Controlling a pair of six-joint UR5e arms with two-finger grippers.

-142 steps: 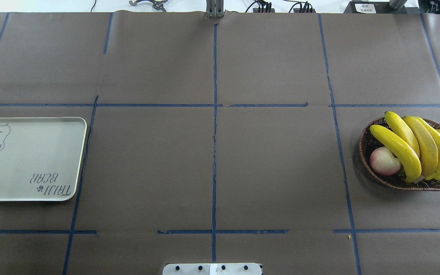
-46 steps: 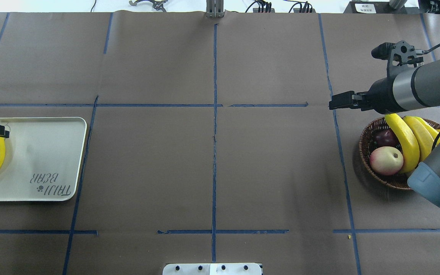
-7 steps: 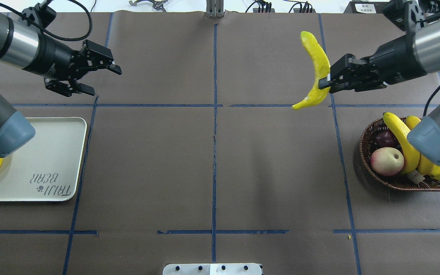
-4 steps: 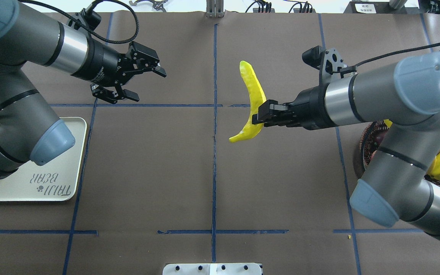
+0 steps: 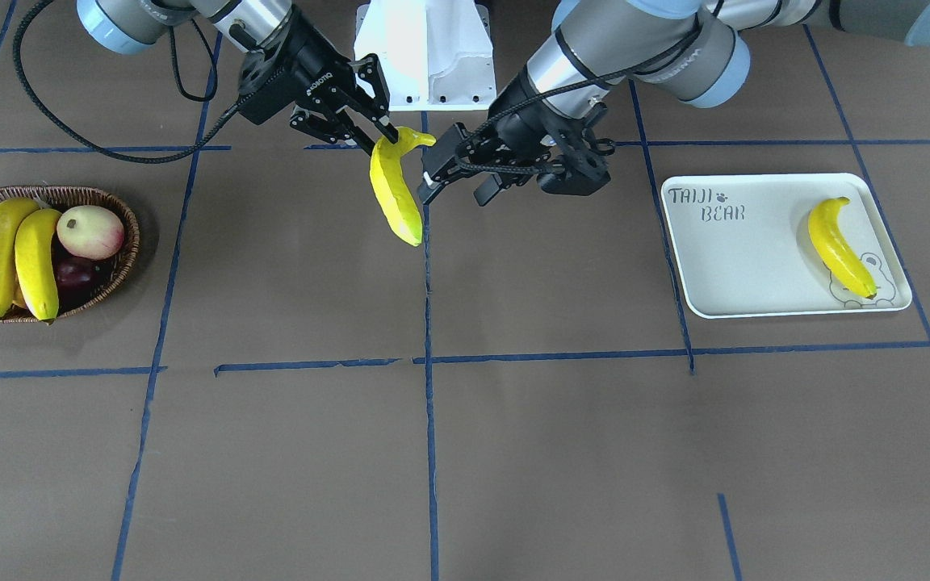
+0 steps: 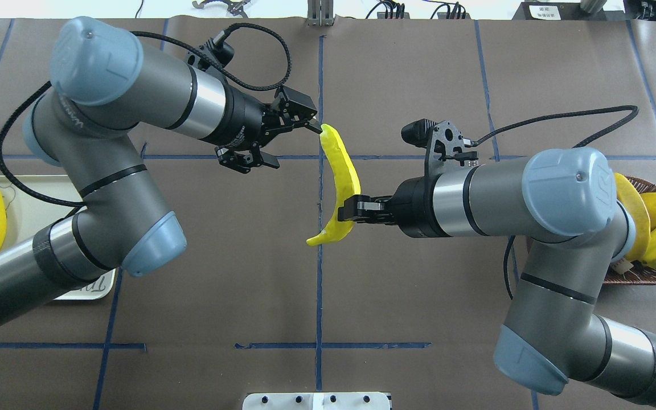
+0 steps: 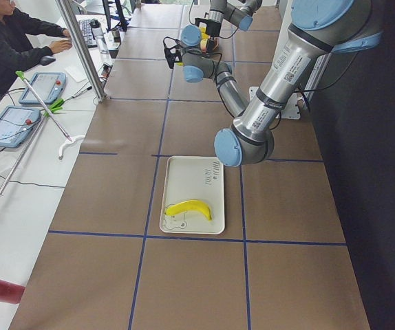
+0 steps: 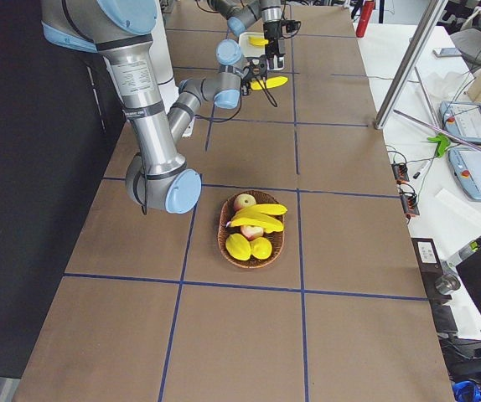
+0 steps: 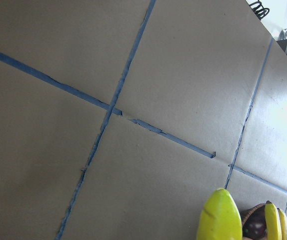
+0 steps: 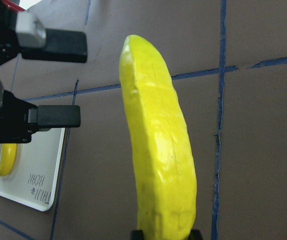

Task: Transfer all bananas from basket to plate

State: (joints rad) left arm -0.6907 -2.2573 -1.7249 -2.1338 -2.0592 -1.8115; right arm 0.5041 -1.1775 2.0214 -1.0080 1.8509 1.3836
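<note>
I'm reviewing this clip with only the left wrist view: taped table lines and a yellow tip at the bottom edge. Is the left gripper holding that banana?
Observer: No. In the overhead view the right gripper is shut on the banana, holding it in mid-air.
Operator: And the left jaws?
Observer: The left gripper is open beside the banana's far tip. The right wrist view shows the banana not yet between its jaws.
Operator: Anything on the plate?
Observer: Yes. In the front-facing view a second banana lies on the plate.
</note>
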